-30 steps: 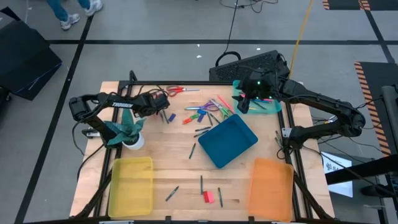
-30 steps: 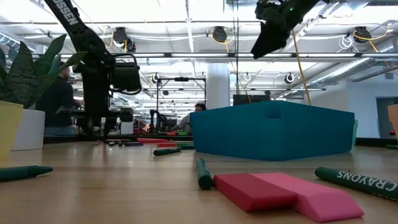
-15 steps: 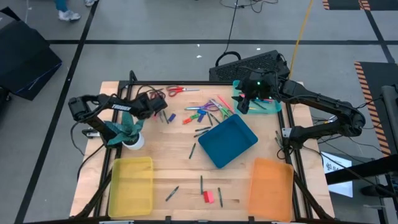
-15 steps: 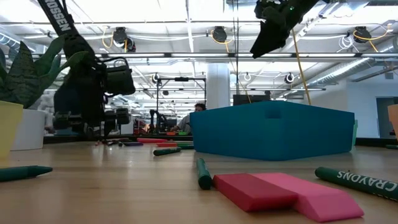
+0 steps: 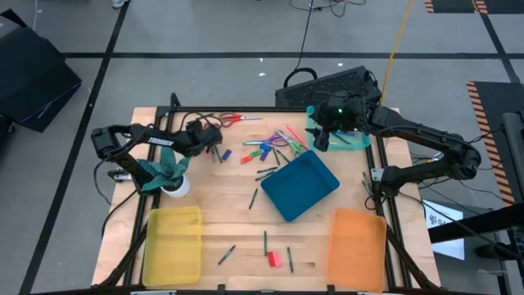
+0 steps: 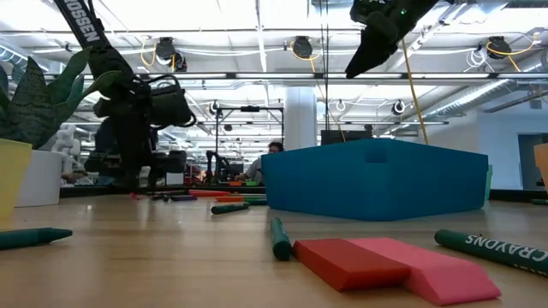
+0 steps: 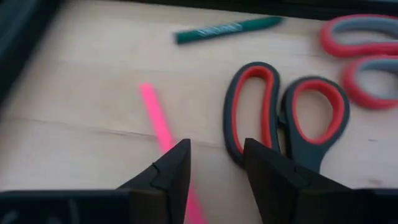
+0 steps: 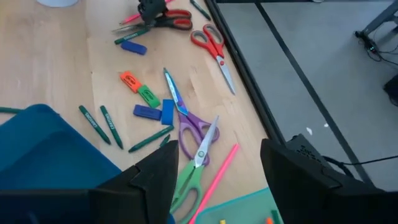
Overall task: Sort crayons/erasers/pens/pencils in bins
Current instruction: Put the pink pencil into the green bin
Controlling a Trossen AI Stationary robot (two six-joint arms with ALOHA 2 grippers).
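My left gripper hangs low at the table's far left, open by a narrow gap. A pink stick runs under one of its fingers, and the handles of black-and-red scissors lie just ahead. I cannot tell whether the fingers touch anything. My right gripper hovers open and high by the teal bin, over scissors, crayons and small erasers. A red eraser and a pink one lie flat near the front edge.
A dark blue bin sits askew at mid table. The yellow bin is at the front left and the orange bin at the front right. A potted plant stands at the left. Loose crayons and pens are scattered about.
My left gripper has turned at the wrist and shifted a little beside the black-and-red scissors. Nothing on the table has moved.
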